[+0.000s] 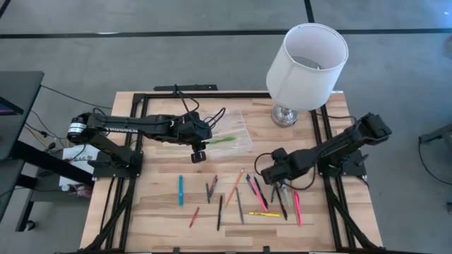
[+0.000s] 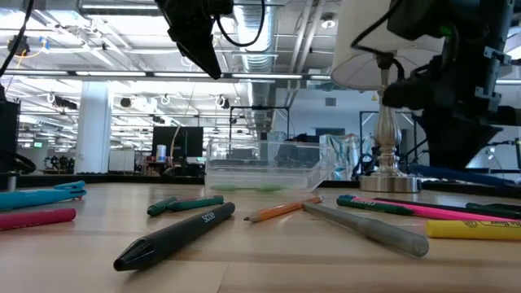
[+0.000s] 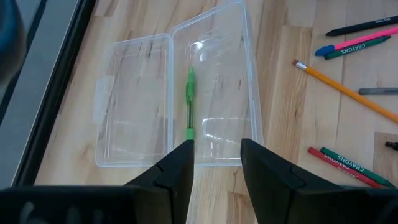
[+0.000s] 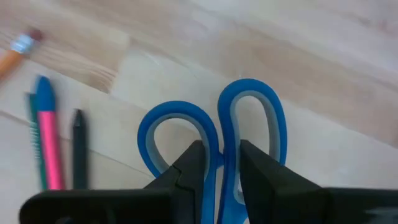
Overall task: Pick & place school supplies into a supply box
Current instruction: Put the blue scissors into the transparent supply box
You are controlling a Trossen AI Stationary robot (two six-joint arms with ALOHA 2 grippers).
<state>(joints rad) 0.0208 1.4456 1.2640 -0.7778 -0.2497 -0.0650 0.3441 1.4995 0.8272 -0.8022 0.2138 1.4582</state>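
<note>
The supply box [image 3: 143, 93] is a clear case lying open on the far middle of the table [image 1: 226, 137], with one green pen [image 3: 189, 102] inside it. My left gripper [image 3: 216, 155] hovers open above the box's near edge and holds nothing. Several school supplies lie spread on the near half of the table: a blue pen [image 1: 181, 190], an orange pencil [image 1: 235, 185], a yellow marker [image 1: 265, 214] and a pink marker [image 1: 297, 208]. At the right of this spread, my right gripper [image 4: 222, 158] points down, shut on blue-handled scissors [image 4: 211, 124]. My right gripper pinches the scissors between its two fingers at the spot where the two blue handle loops meet [image 4: 219, 134]. The fingers come from above, pointing down. Both loops stick out past the fingertips; the blades point toward the front of the table. Whether the scissors are clear of the table does not show.
A lamp with a white shade [image 1: 305, 67] stands at the far right, close to the box. A black marker [image 2: 175, 236] and a grey one [image 2: 366, 228] lie near the front edge. Black rails [image 1: 131, 176] run along the table's sides.
</note>
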